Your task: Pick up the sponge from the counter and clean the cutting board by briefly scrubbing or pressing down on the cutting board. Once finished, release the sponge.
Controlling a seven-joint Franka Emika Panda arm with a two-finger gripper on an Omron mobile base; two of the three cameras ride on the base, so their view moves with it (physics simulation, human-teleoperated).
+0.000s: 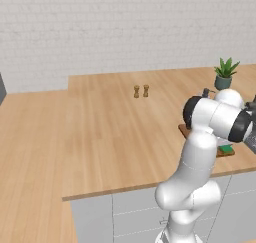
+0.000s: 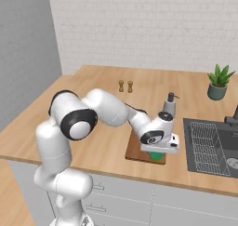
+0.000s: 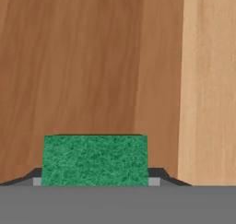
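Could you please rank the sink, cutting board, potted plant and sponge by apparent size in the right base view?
1. sink
2. cutting board, partly hidden by the arm
3. potted plant
4. sponge, mostly hidden under the gripper

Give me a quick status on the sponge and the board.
Gripper shut on the sponge, jaws clamped at its sides. Sponge over the cutting board, near its edge by the counter. Nothing in the way.
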